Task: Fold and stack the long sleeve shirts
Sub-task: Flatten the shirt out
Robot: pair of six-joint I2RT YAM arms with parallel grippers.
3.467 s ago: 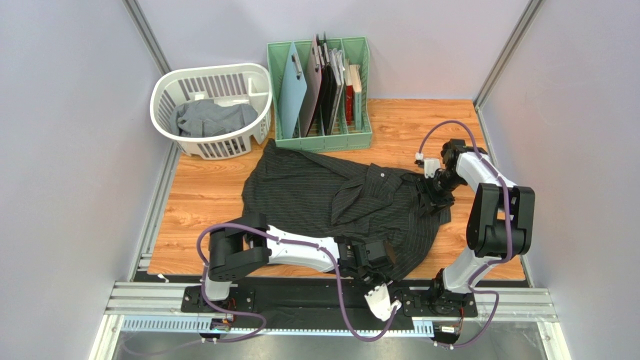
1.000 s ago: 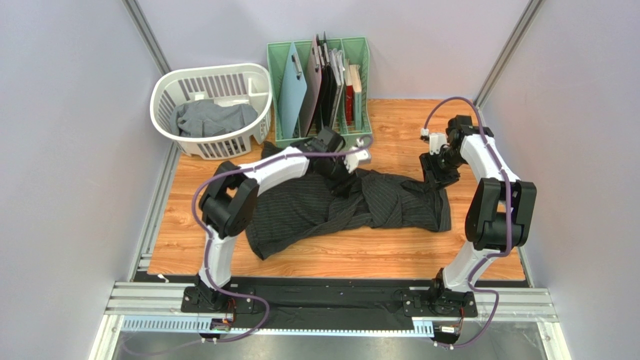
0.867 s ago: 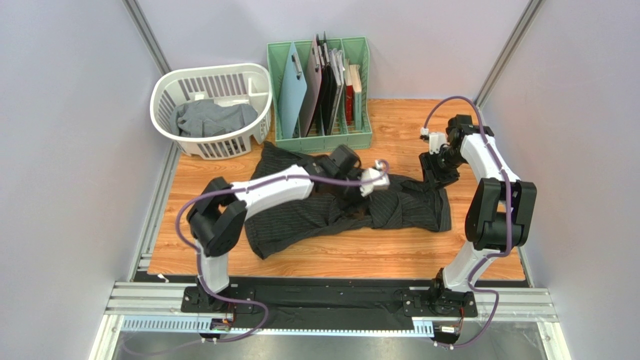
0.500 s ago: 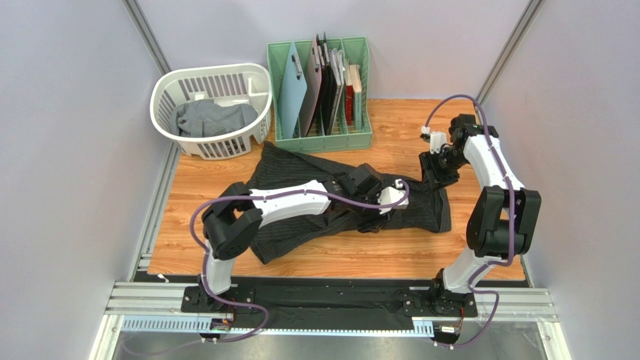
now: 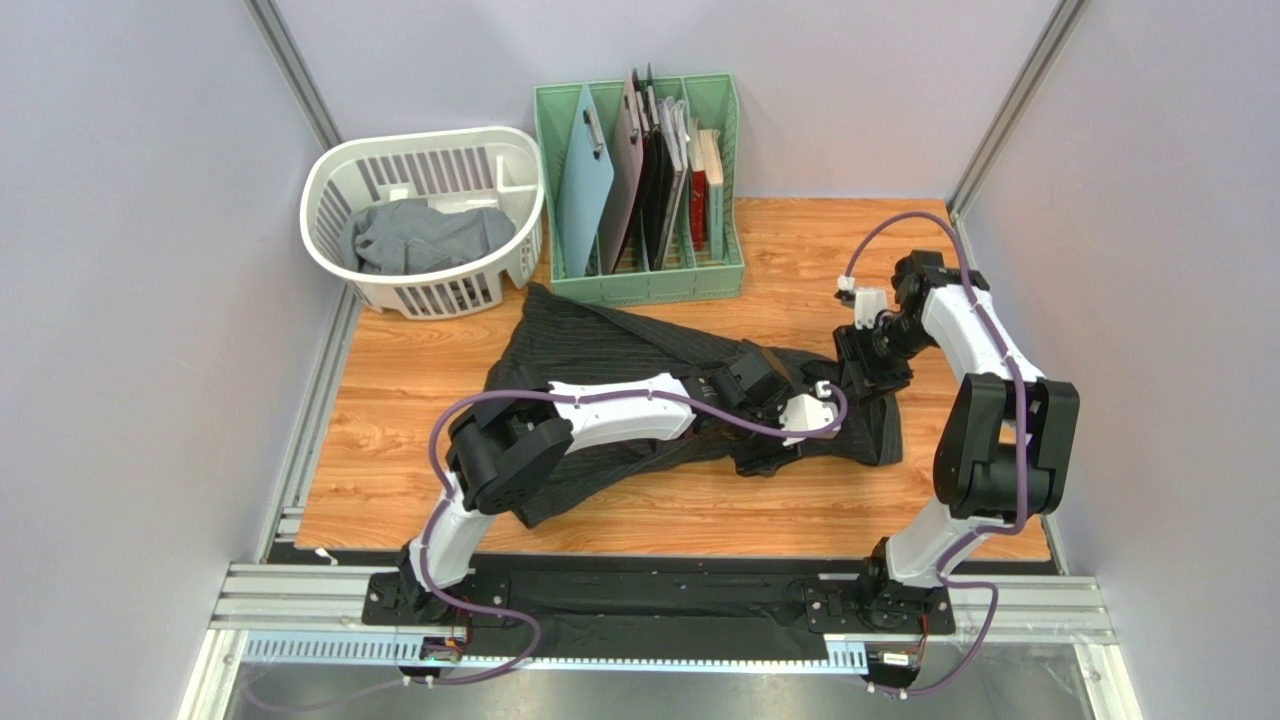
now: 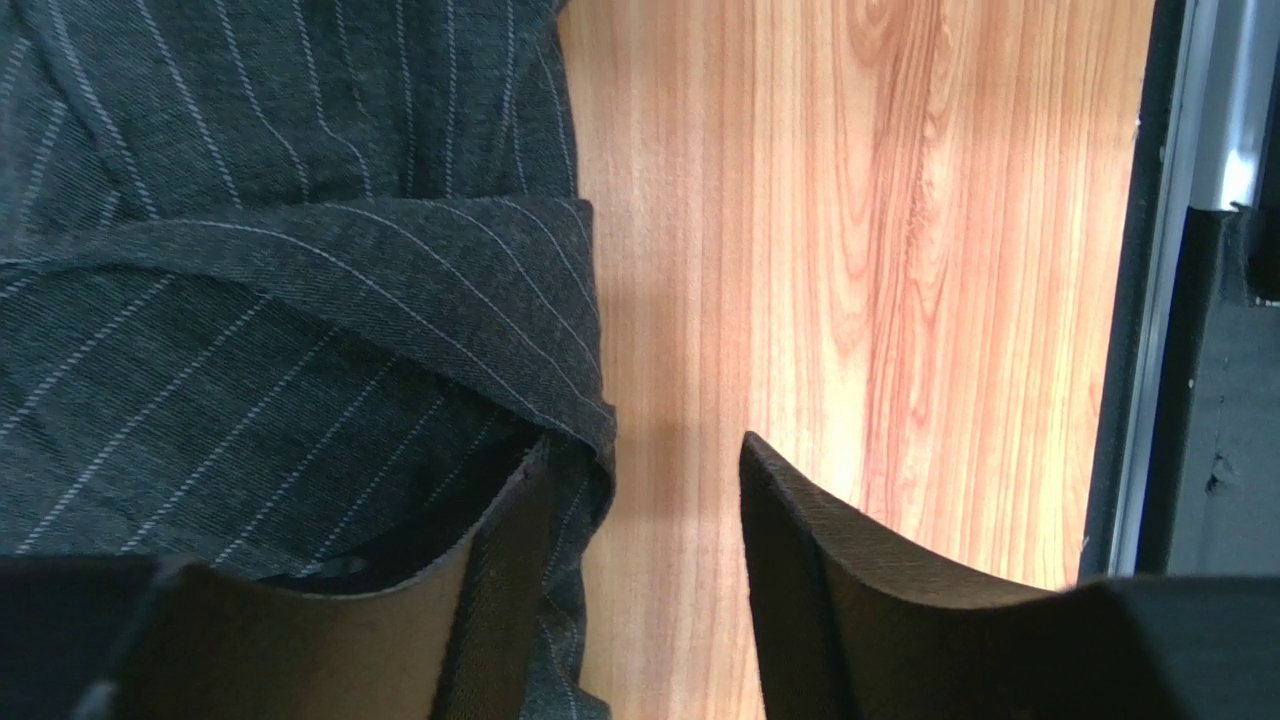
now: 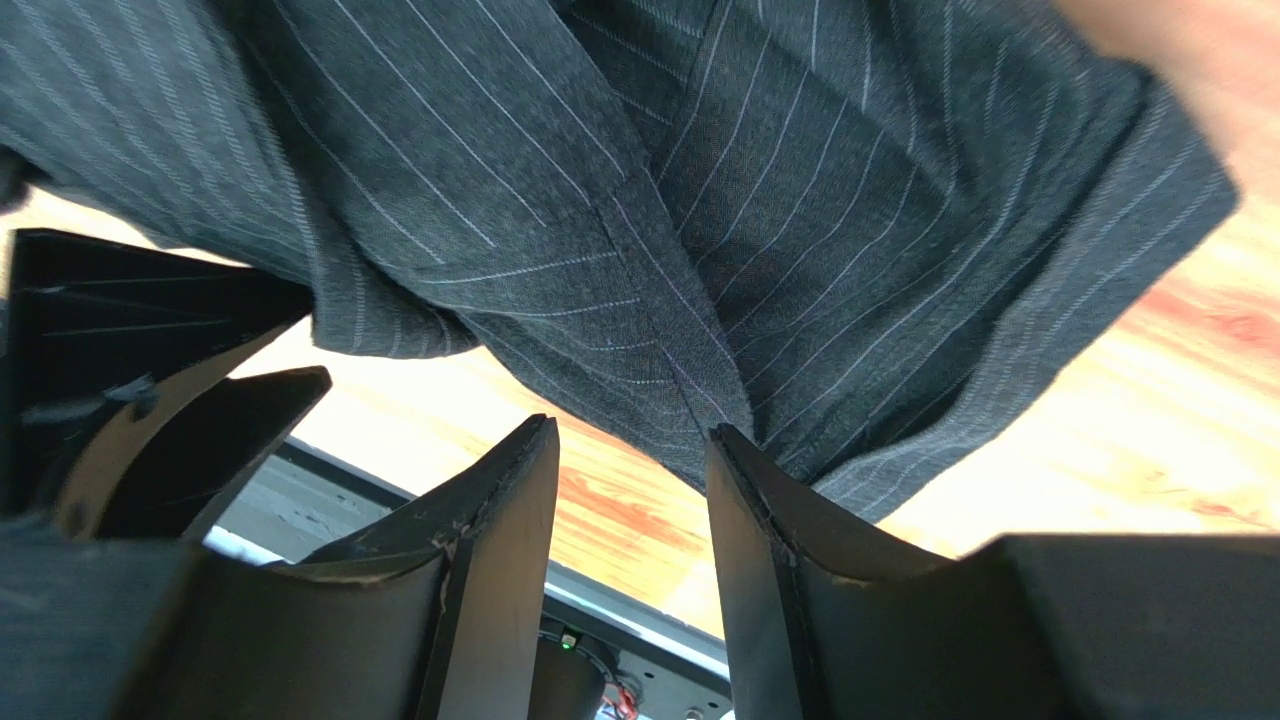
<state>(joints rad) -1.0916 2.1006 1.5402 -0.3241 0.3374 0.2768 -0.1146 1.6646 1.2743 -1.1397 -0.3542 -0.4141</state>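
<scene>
The wood surface (image 5: 421, 375) carries the black pinstriped shirt (image 5: 601, 353), bunched in a band that runs past the left jaws (image 6: 640, 447) to just beyond the right jaws (image 7: 631, 428). Well beyond the left jaws, a white basket (image 5: 334, 165) holds the grey shirt (image 5: 413, 236). The left jaws stand apart, with the shirt's folded edge at one finger and bare wood between. The right jaws stand apart, the hem reaching between their tips.

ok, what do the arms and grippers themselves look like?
Both arms alike: left arm and right arm have white link shells with black joint housings, and a purple cable looped loosely along each. A small white module sits near each wrist. The left gripper and right gripper carry dark, wedge-shaped fingers tapering to blunt tips. No markings visible.
</scene>
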